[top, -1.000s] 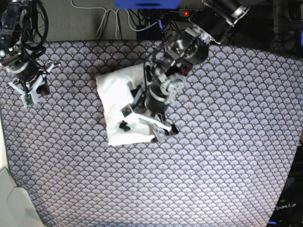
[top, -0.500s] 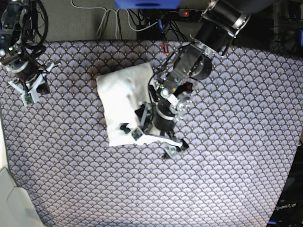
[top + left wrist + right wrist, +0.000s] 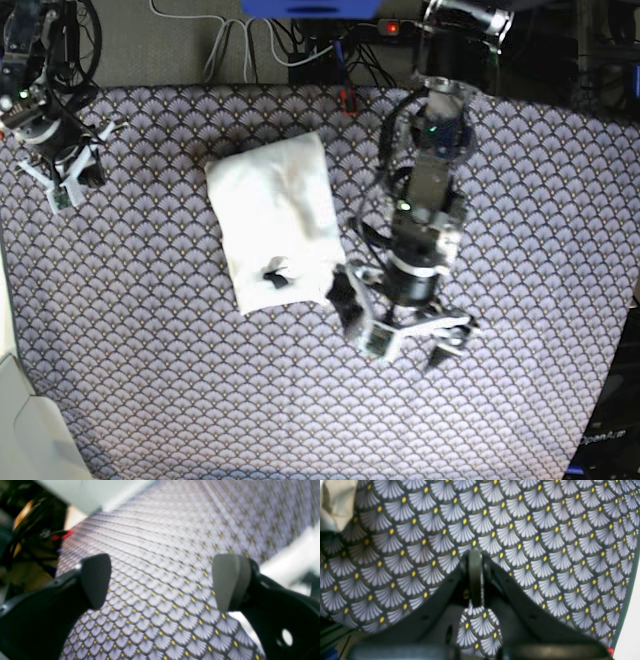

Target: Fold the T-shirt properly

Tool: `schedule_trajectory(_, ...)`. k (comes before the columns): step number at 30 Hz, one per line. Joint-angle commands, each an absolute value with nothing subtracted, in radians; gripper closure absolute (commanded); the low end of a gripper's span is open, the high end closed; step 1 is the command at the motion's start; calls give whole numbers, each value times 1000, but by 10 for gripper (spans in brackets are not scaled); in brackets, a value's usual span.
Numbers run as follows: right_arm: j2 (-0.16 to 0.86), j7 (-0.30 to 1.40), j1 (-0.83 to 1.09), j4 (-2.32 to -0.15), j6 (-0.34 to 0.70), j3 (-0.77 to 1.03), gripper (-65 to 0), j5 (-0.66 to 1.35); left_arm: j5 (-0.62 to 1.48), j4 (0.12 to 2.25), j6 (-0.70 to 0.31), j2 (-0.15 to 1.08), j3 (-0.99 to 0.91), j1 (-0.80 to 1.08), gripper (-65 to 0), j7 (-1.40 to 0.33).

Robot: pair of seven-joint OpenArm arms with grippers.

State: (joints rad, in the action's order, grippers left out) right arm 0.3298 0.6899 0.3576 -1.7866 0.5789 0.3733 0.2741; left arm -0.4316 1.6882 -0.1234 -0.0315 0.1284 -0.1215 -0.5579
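The T-shirt (image 3: 272,222) lies folded into a white rectangle left of the cloth's middle, plain side up, with a small dark patch near its front edge. My left gripper (image 3: 398,322) hangs just off the T-shirt's front right corner, open and empty. In the left wrist view the left gripper (image 3: 162,582) has its fingers (image 3: 96,580) spread wide over patterned cloth, with the T-shirt (image 3: 295,560) a white blur at the right. My right gripper (image 3: 62,190) rests far left at the back, apart from the T-shirt. Seen from its own wrist, the right gripper (image 3: 475,577) is shut on nothing.
A scale-patterned tablecloth (image 3: 520,250) covers the whole table. Cables and a power strip (image 3: 330,40) lie behind the back edge. A pale surface (image 3: 25,430) sits at the front left corner. A pale object (image 3: 335,502) shows at the top left of the right wrist view.
My left arm has drawn back from over the T-shirt toward the front right, gripper still open. The T-shirt stays folded where it was. The right arm barely shifted.
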Motion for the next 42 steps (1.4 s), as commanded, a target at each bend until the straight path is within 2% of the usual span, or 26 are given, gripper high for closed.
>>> schedule_trajectory(1, 343, 667, 357, -1805, 584, 380, 0, 286, -421, 1732, -116, -33, 104, -116, -624, -539)
schedule_trajectory(8, 343, 664, 427, -1844, 628, 386, 0, 286, -381, 1845, -124, 13, -82, 84, -624, -539)
schedule_trajectory(12, 338, 664, 478, -1896, 628, 386, 0, 286, -260, 1933, -124, 76, -170, 246, -624, -541)
schedule_trajectory(16, 318, 664, 519, -1934, 628, 409, 0, 285, -124, 1982, -125, 131, -219, 415, -624, -541)
schedule_trajectory(22, 302, 664, 568, -1940, 628, 456, 0, 285, 1, 1980, -124, 200, -226, 572, -618, -541)
schedule_trajectory(23, 302, 664, 581, -1940, 628, 458, 0, 285, 18, 1980, -124, 205, -226, 593, -602, -541)
schedule_trajectory(25, 303, 664, 607, -1940, 628, 463, 0, 285, 45, 1980, -124, 217, -225, 624, -514, -541)
schedule_trajectory(31, 254, 664, 702, -1940, 628, 570, 0, 285, 51, 1983, -117, 211, -226, 713, -23, -542)
schedule_trajectory(32, 248, 664, 716, -1940, 628, 588, 0, 285, 51, 1983, -117, 211, -226, 725, 0, -542)
schedule_trajectory(33, 239, 664, 731, -1940, 628, 607, 0, 285, 50, 1982, -117, 211, -222, 740, 0, -542)
schedule_trajectory(34, 226, 664, 750, -1939, 628, 622, 0, 285, 48, 1982, -117, 213, -217, 759, -26, -542)
schedule_trajectory(37, 189, 662, 800, -1928, 630, 644, 0, 285, 48, 1980, -122, 214, -194, 816, 0, -542)
schedule_trajectory(42, 145, 526, 839, -1787, 630, 636, 0, 282, 45, 1874, -117, 237, -90, 854, -5, -542)
